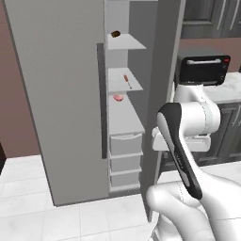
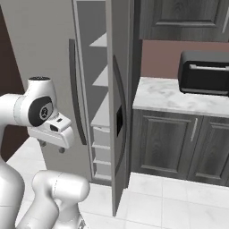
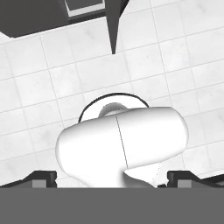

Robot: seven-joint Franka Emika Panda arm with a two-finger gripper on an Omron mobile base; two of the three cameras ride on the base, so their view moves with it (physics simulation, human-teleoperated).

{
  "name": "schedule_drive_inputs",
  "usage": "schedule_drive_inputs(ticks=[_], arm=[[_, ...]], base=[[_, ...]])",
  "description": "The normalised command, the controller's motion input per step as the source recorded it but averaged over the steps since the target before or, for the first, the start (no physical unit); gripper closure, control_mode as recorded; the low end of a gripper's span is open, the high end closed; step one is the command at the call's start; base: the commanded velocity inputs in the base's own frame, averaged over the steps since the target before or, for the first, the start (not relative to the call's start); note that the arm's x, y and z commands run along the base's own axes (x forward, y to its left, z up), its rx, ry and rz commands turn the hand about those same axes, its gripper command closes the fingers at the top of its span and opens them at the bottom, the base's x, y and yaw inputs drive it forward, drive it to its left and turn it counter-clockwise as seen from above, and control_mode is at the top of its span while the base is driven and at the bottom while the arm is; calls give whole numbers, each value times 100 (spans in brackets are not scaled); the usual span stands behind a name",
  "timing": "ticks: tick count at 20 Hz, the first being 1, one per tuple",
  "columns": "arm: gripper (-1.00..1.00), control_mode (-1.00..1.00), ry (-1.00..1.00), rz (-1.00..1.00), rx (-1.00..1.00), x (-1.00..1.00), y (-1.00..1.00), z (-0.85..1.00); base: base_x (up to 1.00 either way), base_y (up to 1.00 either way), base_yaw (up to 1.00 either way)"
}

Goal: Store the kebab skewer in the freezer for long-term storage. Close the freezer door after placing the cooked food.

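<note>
skewer: the kebab skewer [image 1: 126,81] lies on a middle shelf [image 1: 134,87] inside the freezer [image 1: 123,136], its meat end toward the back; it touches nothing but the shelf; a judgement: the placing part of the task looks done
neighbours: a dark brown lump [image 1: 116,33] sits on the shelf above; a pink round lump [image 1: 118,98] sits on the shelf below; both well apart from the skewer
door: the freezer door [image 2: 120,120] with the dark control panel [image 2: 119,120] stands swung out, seen nearly edge-on in the right base view; the compartment is exposed, so the closing step is not yet done
jaws: the gripper [image 3: 112,177] points down at the tiled floor [image 3: 39,65]; the two dark tips sit at the far left and far right of the hand view, so the jaws are wide apart and hold nothing
arm: folded close to the base, in front of the opening, near the door's edge
surroundings: a toaster oven [image 2: 205,71] rests on the marble tabletop [image 2: 170,98] right of the freezer
risk: a judgement; the hand is low and faces away from the door, so a push could land on the thin edge and slip off; a fast swing could jolt the shelves and roll the thin skewer off; the elbow could be caught between door and cabinet; the door could stop short of sealing
</note>
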Motion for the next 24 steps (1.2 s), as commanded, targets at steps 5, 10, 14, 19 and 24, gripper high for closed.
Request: schedule_drive_inputs(ticks=[5,10,14,19,24], arm=[[-100,100,0,0,0,0,0,0],[-100,100,0,0,0,0,0,0],[-100,100,0,0,0,0,0,0],[-100,-100,0,0,0,0,0,0],[-100,-100,-32,1,0,-20,-20,-4]], base=[[41,0,0],[54,0,0],[26,0,0],[0,0,0],[0,0,0]])
